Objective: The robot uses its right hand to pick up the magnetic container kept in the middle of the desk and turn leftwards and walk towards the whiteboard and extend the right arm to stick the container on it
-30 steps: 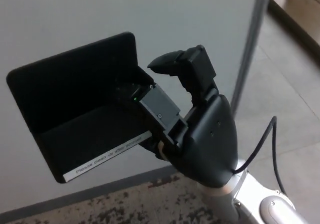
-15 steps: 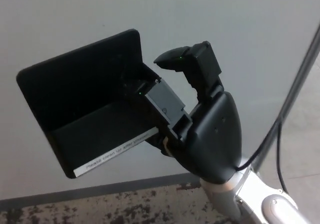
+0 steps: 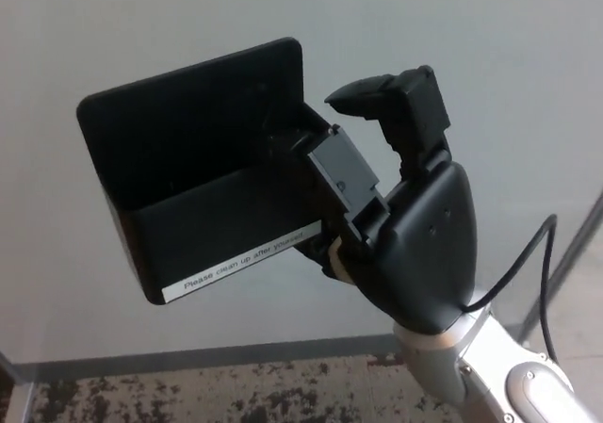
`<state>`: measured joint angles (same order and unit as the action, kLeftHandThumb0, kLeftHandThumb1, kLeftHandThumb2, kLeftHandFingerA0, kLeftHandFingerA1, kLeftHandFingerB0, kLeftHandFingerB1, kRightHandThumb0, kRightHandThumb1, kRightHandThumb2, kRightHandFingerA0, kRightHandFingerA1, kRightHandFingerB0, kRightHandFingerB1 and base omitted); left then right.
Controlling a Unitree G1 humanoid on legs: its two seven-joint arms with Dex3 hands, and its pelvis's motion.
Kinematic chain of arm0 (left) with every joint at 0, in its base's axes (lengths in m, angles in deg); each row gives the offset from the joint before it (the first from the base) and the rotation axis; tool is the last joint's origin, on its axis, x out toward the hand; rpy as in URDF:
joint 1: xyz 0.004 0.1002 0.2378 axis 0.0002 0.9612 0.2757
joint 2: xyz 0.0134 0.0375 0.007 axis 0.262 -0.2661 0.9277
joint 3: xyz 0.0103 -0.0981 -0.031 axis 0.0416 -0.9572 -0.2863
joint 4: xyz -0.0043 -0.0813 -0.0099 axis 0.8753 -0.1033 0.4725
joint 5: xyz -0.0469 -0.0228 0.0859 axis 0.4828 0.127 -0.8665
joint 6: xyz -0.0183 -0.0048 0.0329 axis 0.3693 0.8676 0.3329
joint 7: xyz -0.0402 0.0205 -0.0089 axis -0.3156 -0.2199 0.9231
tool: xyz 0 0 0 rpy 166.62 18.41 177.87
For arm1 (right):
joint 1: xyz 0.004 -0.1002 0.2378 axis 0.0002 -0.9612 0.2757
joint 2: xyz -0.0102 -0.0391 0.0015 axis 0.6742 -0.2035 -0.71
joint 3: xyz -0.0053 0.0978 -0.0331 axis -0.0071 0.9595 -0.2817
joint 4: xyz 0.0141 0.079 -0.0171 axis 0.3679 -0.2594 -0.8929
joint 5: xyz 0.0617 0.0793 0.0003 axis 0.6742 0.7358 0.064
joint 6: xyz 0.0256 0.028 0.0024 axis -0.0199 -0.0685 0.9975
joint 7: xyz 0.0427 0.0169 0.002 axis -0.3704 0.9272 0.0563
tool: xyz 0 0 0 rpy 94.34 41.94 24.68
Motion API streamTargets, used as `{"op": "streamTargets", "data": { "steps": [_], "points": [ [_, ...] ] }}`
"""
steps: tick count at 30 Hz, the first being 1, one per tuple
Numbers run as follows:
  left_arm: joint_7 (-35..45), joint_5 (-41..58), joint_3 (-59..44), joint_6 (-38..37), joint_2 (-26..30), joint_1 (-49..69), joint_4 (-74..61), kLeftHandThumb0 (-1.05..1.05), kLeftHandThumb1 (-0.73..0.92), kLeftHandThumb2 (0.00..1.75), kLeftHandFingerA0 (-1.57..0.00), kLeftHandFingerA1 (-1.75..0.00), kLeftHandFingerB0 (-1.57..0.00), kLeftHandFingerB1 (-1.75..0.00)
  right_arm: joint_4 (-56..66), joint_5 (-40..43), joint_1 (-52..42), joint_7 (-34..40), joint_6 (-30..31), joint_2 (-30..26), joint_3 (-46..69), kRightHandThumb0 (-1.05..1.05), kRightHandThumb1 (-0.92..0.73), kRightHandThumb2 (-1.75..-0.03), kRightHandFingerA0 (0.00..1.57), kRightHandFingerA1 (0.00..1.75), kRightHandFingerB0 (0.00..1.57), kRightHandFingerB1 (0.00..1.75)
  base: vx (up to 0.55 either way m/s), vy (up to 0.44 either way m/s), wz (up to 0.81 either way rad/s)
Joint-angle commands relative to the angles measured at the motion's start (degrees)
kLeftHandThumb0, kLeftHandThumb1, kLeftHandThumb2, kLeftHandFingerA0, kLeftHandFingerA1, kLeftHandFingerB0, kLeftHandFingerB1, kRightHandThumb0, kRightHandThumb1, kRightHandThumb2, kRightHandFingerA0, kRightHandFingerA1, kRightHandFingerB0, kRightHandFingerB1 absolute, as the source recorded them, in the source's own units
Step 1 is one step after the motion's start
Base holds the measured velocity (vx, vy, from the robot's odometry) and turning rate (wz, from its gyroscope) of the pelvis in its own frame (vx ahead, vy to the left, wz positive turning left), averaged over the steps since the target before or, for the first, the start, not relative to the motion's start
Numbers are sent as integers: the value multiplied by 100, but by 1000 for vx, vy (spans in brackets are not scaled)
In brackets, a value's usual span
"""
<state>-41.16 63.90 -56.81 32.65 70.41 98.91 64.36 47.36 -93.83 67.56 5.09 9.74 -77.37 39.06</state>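
Note:
The magnetic container (image 3: pixel 203 173) is a black open box with a white printed label along its lower front edge. My right hand (image 3: pixel 415 225) is shut on its right end, one finger inside the box and another curled above the rim. The container is held up in front of the whiteboard (image 3: pixel 141 27), its tall back wall facing the white surface; I cannot tell if it touches the board. My left hand is out of the picture.
The whiteboard's grey bottom frame (image 3: pixel 188 357) runs across low in the picture, with speckled floor (image 3: pixel 207 395) below it. A black cable (image 3: pixel 528 253) loops from my right wrist at the right. The board's right edge post (image 3: pixel 579 244) shows at the far right.
The picture has shifted, so the board's edge post slid right. The hand and container sit higher and further right in the picture, with the container rotated slightly more level.

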Motion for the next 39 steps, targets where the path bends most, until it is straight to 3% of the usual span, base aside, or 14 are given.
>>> {"op": "streamTargets", "data": {
  "steps": [1, 4, 6, 10, 13, 14, 22, 23, 27, 28, 29, 35, 38, 39],
  "points": [
    [-180, -102, 39, -277, 21, 116, -136, 14, 60, 105, -102, -101, -92, -95, 71, 140, -13, 81, 16, -31, 185, -15, -40, -127, 93, 175, 66, 166, 62, 176, 14],
    [-108, -22, 24, -303, 43, 35, -10, 10, 57, 112, -101, -101, -94, -96, 61, 164, -7, 76, 14, -25, 224, -14, -37, -126, 93, 175, 65, 170, 83, 127, 9],
    [-100, 2, 19, -298, 38, 13, 21, 12, 65, 96, -100, -101, -93, -95, 54, 181, -8, 62, 3, -21, 243, -15, -37, -126, 93, 175, 65, 171, 123, 86, 12],
    [-98, 15, 7, -392, 34, -2, 73, 15, 59, 107, -103, -102, -93, -95, 19, 155, 25, 67, -4, -54, 280, -16, -39, -125, 93, 175, 66, 169, 122, -51, 18],
    [-96, 22, 12, -277, 27, 30, -3, 11, 68, 94, -103, -99, -92, -94, -33, 167, 70, 109, -6, -51, 319, -16, -39, -126, 93, 175, 67, 168, 150, -107, -4],
    [-112, 4, 18, -312, 27, 38, -15, 15, 61, 106, -103, -101, -91, -94, -45, 159, 80, 125, -4, -58, 325, -16, -39, -126, 93, 175, 67, 167, 182, -185, 31],
    [33, 163, -39, -199, -70, 46, -150, 12, 60, 108, -104, -104, -93, -97, -98, 216, 102, 97, 4, -103, 446, -16, -38, -127, 93, 175, 69, 165, 88, -92, -2],
    [24, 154, -41, -213, -74, 40, -139, 14, 60, 108, -105, -104, -92, -96, -94, 243, 88, 77, 1, -108, 465, -23, -42, -118, 124, 142, 96, 127, 0, 0, 0],
    [147, 229, -70, -243, -95, 46, -120, 14, 61, 111, -105, -105, -92, -96, -112, 308, 57, 59, -13, -163, 550, -23, -43, -115, 125, 139, 97, 124, 17, 78, 9],
    [94, 186, -67, -194, -93, 50, -131, 14, 61, 111, -105, -105, -92, -96, -96, 315, 46, 29, 8, -168, 574, -23, -43, -115, 125, 139, 97, 124, 74, 303, 6],
    [3, 92, -41, -149, -75, 63, -140, 13, 61, 109, -104, -104, -91, -96, -86, 291, 32, 15, 34, -181, 594, -18, -45, -120, 99, 171, 71, 153, 69, 292, 28],
    [29, 125, -30, -204, -93, 121, -178, 10, 69, 95, -101, -105, -92, -97, -127, 325, 11, 1, 31, -225, 693, -18, -45, -109, 96, 168, 75, 157, 74, 80, 9],
    [25, 123, -28, -213, -86, 128, -168, 11, 68, 95, -102, -102, -92, -94, -146, 380, 1, -10, -7, -250, 733, -19, -48, -110, 105, 167, 74, 146, 57, 4, 2],
    [-16, 87, -20, -245, -74, 136, -143, 10, 68, 96, -103, -102, -92, -94, -151, 408, -18, -28, -11, -262, 744, -17, -45, -105, 95, 166, 75, 148, 0, 0, 0]
  ]
}}
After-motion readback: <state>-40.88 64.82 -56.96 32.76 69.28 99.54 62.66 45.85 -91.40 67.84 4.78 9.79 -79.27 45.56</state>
